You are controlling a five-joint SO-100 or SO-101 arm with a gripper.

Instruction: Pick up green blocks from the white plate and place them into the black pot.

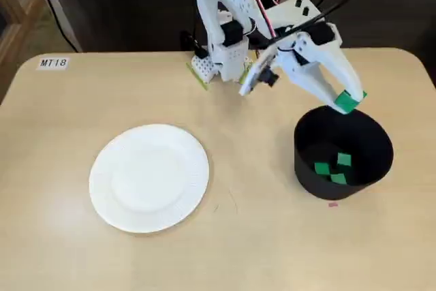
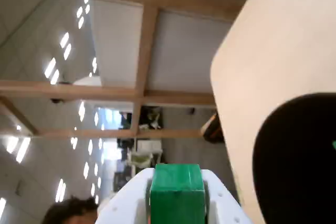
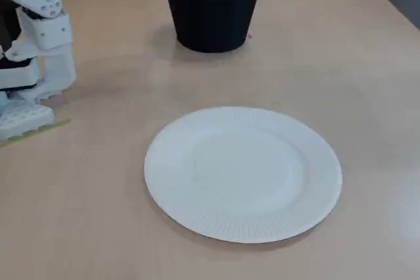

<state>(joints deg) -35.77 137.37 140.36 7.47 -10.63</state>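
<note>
In a fixed view my white gripper [image 1: 347,102] hangs over the far rim of the black pot [image 1: 307,161], shut on a green block [image 1: 349,100]. The wrist view shows that block [image 2: 177,191] clamped between the white fingers [image 2: 218,199], with the pot [image 2: 294,156] at the lower right. Three green blocks [image 1: 332,168] lie on the pot's floor. The white plate [image 1: 149,177] sits bare at the left of the table. In the other fixed view the plate [image 3: 243,172] is in front and the pot [image 3: 211,14] stands at the back; the gripper is out of frame there.
The arm's base [image 1: 221,59] stands at the back of the beige table, seen also at the left edge as the base [image 3: 29,90]. A small pink speck [image 1: 332,204] lies just in front of the pot. A label reading MT18 [image 1: 53,63] is stuck near the back left corner.
</note>
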